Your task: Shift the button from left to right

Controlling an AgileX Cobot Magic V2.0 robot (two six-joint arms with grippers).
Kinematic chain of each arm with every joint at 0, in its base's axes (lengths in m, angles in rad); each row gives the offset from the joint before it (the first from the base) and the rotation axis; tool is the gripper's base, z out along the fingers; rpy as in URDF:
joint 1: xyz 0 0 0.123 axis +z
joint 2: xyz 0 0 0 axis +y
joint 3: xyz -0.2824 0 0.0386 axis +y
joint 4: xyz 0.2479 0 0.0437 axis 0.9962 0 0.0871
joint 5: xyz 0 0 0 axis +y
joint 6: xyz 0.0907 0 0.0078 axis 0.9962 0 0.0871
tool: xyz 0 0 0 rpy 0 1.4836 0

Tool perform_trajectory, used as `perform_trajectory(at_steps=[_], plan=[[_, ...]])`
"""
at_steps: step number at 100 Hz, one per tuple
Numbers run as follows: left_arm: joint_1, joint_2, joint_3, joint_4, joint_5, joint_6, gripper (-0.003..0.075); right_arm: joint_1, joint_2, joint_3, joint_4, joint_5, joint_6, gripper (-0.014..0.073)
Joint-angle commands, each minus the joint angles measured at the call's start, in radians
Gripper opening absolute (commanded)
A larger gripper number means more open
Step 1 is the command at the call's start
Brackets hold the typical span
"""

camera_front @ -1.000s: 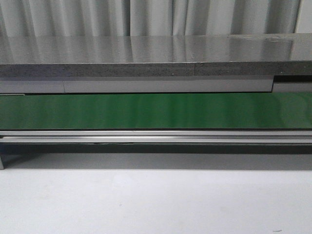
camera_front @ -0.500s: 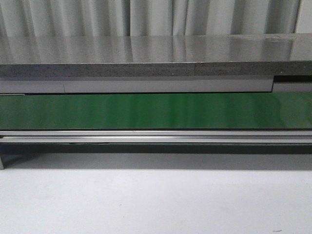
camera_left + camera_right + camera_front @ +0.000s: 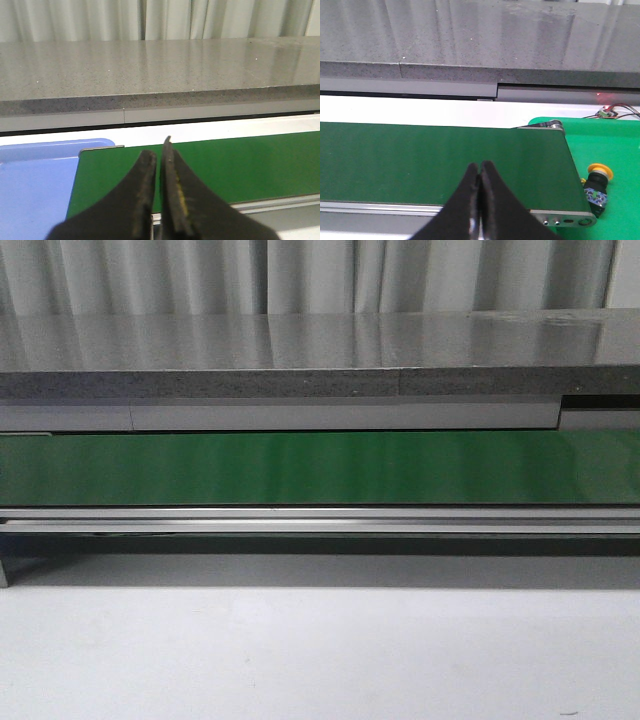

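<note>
Green conveyor belt [image 3: 320, 468] spans the front view w/ nothing on it; blue tray [image 3: 35, 185] sits at its left end, green tray [image 3: 615, 150] at its right. Left tool [image 3: 159, 170] and right tool [image 3: 479, 182] both closed, gripping nothing. Button [image 3: 596, 186] lies on the green tray just beside the belt end, so task looks done, nothing left. Front view unchanged vs earlier frames.
</note>
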Motion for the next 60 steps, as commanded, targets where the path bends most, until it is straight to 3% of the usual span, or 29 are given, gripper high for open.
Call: perform_trajectory(at_steps=[1,26,60], plan=[[-0.008,0.011,-0.029,-0.009,-0.087,-0.004,0.0005,0.003,-0.001,-0.026,-0.001,-0.079,-0.007,-0.0068],[-0.008,0.011,-0.029,-0.009,-0.087,-0.004,0.0005,0.065,-0.087,0.016,-0.101,-0.09,0.05,-0.0068],[-0.008,0.011,-0.029,-0.009,-0.087,-0.004,0.0005,0.066,-0.296,0.269,-0.121,-0.208,0.082,-0.0068]])
